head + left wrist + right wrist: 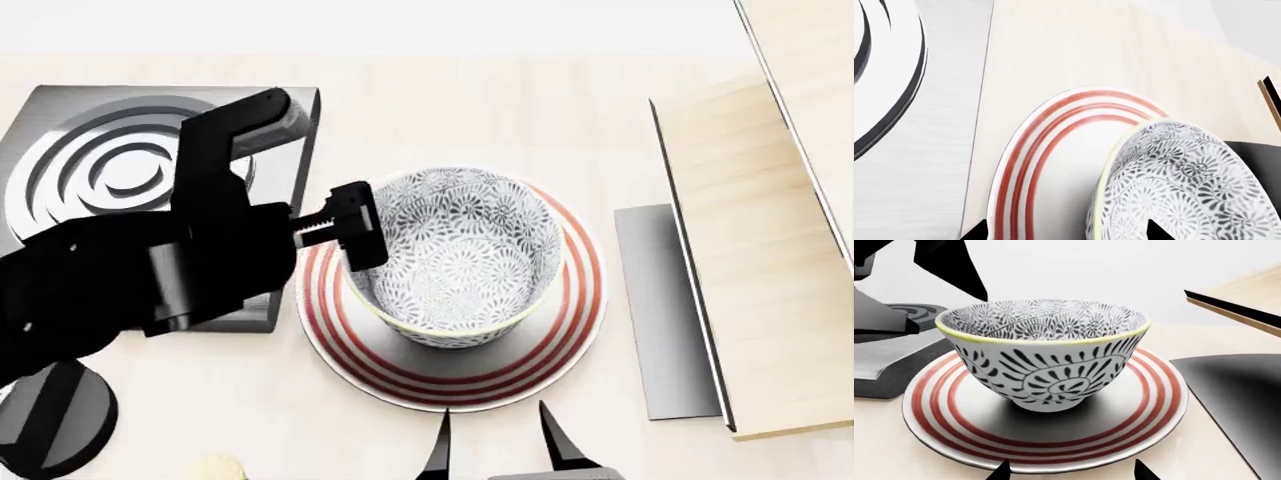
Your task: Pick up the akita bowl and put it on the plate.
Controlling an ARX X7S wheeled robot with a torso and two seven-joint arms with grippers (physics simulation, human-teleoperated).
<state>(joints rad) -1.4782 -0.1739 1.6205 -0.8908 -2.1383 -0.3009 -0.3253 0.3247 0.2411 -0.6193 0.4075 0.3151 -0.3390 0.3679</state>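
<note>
The akita bowl [461, 250] [1047, 370], grey-and-white floral with a pale yellowish rim, stands upright on the plate [454, 385] [941, 415], a white plate with red rings. My left gripper [358, 232] is open at the bowl's left side. In the left wrist view its two fingertips stand wide apart, the gripper [1066, 232] straddling the bowl's rim [1102, 200], with the plate [1021, 170] under it. My right gripper [497, 448] [1071, 472] is open and holds nothing, just in front of the plate's near edge.
A square grey burner [120, 170] [887, 75] with concentric rings sits left of the plate, partly behind my left arm. A dark flat panel [661, 310] [1241, 395] and a wooden board [761, 250] lie to the right. A black round base [54, 420] is at the near left.
</note>
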